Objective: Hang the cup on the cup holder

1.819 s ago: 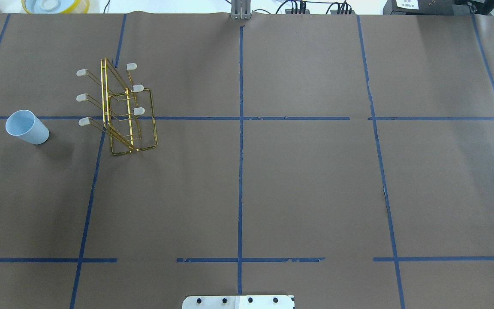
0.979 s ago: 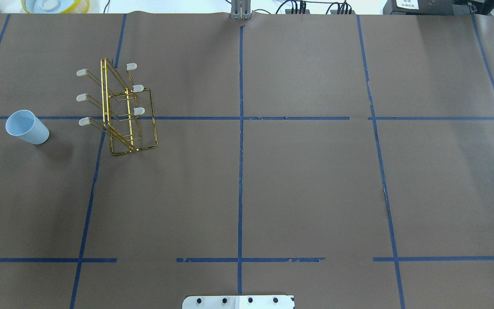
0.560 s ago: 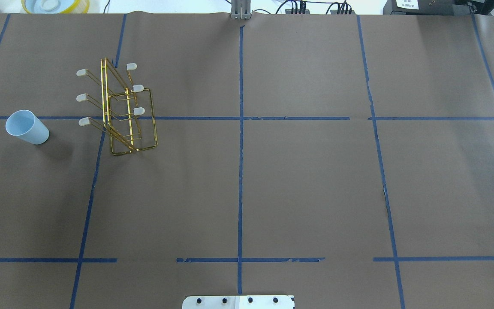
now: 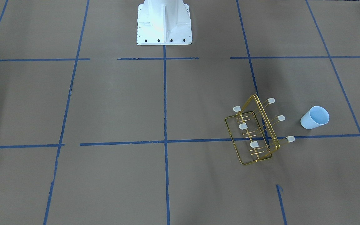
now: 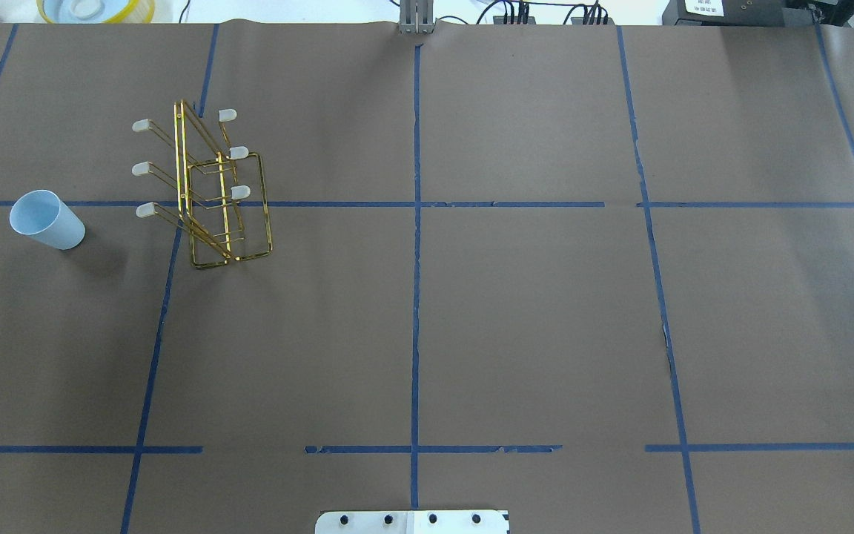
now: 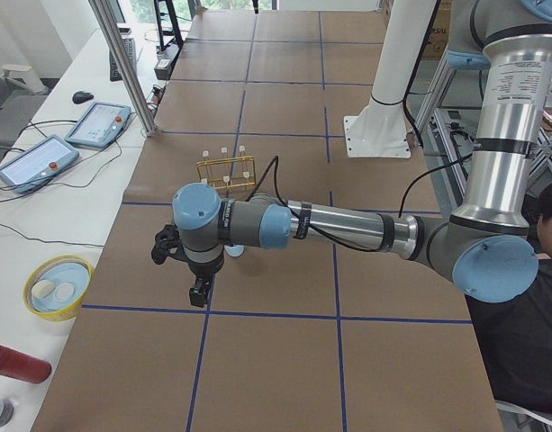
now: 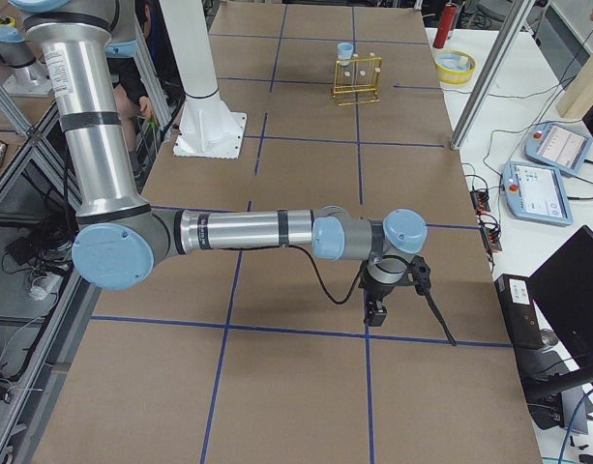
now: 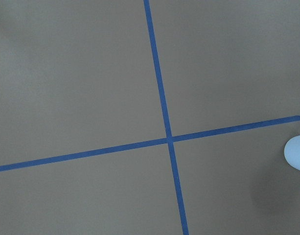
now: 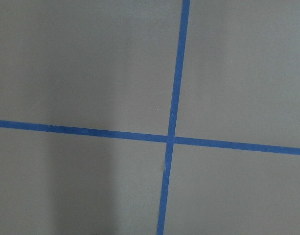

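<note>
The cup (image 5: 47, 220), a pale blue-white tumbler, stands upright with its mouth up at the table's far left, and also shows in the front-facing view (image 4: 314, 117). Its edge shows in the left wrist view (image 8: 297, 152). The cup holder (image 5: 212, 193), a gold wire rack with white-capped prongs, stands to the cup's right, apart from it (image 4: 255, 134). My left gripper (image 6: 197, 295) hangs above the table near the cup, seen only in the exterior left view. My right gripper (image 7: 375, 314) hangs above the table's right end. I cannot tell whether either is open or shut.
A yellow-rimmed bowl (image 5: 96, 9) and a red bottle (image 6: 14, 364) sit off the table's far left corner. A metal post (image 5: 416, 18) stands at the far edge. The robot's white base (image 4: 163, 22) is mid-table on the near side. Blue tape lines cross the brown paper.
</note>
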